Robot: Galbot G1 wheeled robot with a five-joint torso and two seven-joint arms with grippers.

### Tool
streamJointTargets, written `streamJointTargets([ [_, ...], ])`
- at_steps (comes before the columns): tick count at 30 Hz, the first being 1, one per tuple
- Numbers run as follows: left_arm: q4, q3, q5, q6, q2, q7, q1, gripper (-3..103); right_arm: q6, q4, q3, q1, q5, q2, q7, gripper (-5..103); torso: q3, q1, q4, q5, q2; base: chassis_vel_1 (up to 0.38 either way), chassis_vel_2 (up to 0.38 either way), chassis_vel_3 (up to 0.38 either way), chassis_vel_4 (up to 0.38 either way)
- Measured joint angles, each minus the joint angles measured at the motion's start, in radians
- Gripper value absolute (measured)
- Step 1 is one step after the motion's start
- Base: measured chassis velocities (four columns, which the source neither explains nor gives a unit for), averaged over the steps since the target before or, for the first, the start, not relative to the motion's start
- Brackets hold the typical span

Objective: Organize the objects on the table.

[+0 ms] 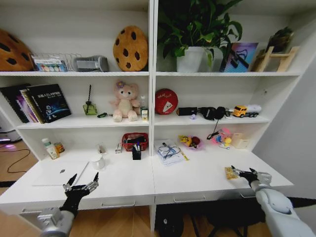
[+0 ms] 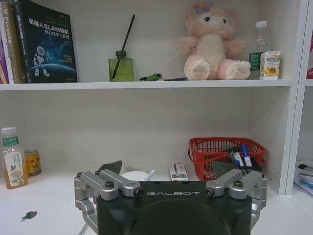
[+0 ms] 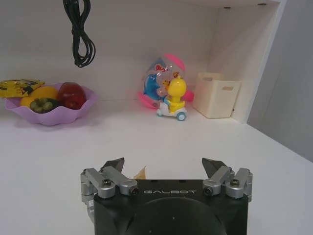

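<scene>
The silver laptop (image 1: 57, 174) lies shut on the left of the white table (image 1: 197, 175). Just in front of it, above the table's front edge, my left gripper (image 1: 84, 178) (image 2: 166, 169) hovers open and holds nothing. A flat yellow packet (image 1: 230, 173) (image 3: 142, 171) lies at the table's right front. My right gripper (image 1: 238, 172) (image 3: 164, 165) is open right at it, with a corner of the packet showing between the fingers. Pens (image 2: 245, 154) stand in a black holder in front of a red basket (image 1: 135, 141) (image 2: 227, 154). A short can (image 1: 59, 147) (image 2: 33, 162) stands at the back left.
A drink bottle (image 2: 12, 159) stands beside the can and a white cup (image 1: 98, 161) beside the laptop. At the back are a purple fruit bowl (image 3: 49, 105), a duck toy (image 3: 168, 93), a cream box (image 3: 217, 94), a hanging cable (image 3: 78, 34) and papers (image 1: 169, 152). Shelves rise behind.
</scene>
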Motion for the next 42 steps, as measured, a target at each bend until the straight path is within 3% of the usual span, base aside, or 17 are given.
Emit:
streamJointTargets([
  [10,0.000,0.000,0.000,0.000,0.000,0.000,0.000,100,0.003,-0.046,-0.033,0.037,0.010,0.027,0.014,51,0.000,0.000,0.0001,0.0000,0.000,0.000,0.000,0.000,0.000],
  [11,0.000,0.000,0.000,0.000,0.000,0.000,0.000,100,0.003,-0.046,-0.033,0.037,0.010,0.027,0.014,51,0.000,0.000,0.0001,0.0000,0.000,0.000,0.000,0.000,0.000],
  [14,0.000,0.000,0.000,0.000,0.000,0.000,0.000,100,0.003,-0.050,-0.041,0.045,0.009,0.036,0.019,34,0.000,0.000,0.0001,-0.0002,0.000,0.000,0.000,0.000,0.000],
  [17,0.000,0.000,0.000,0.000,0.000,0.000,0.000,100,0.003,-0.050,-0.042,0.046,0.007,0.041,0.024,29,0.000,0.000,0.0001,0.0000,0.000,0.000,0.000,0.000,0.000],
  [19,0.000,0.000,0.000,0.000,0.000,0.000,0.000,100,0.002,-0.049,-0.043,0.047,0.005,0.046,0.033,18,0.000,0.000,0.0001,-0.0001,0.000,0.000,0.000,0.000,0.000],
  [22,0.000,0.000,0.000,0.000,0.000,0.000,0.000,100,0.002,-0.049,-0.044,0.047,0.005,0.046,0.037,13,0.000,0.000,0.0001,-0.0001,0.000,0.000,0.000,0.000,0.000],
  [24,0.000,0.000,0.000,0.000,0.000,0.000,0.000,100,0.003,-0.052,-0.044,0.048,0.007,0.040,0.048,3,0.000,0.000,0.0001,-0.0001,0.000,0.000,0.000,0.000,0.000],
  [31,0.000,0.000,0.000,0.000,0.000,0.000,0.000,100,0.042,-0.030,-0.043,0.032,0.006,0.029,0.047,0,0.000,0.000,0.0000,0.0000,0.000,0.000,0.000,0.000,0.000],
  [35,0.000,0.000,0.000,0.000,0.000,0.000,0.000,100,0.076,0.104,-0.041,-0.028,-0.001,0.036,0.022,0,0.000,0.000,0.0000,-0.0001,0.000,0.000,0.000,0.000,0.000],
  [42,0.000,0.000,0.000,0.000,0.000,0.000,0.000,100,0.047,0.312,-0.066,-0.078,0.007,0.046,0.008,0,0.000,0.000,0.0003,-0.0004,0.000,0.000,0.000,0.000,0.000],
])
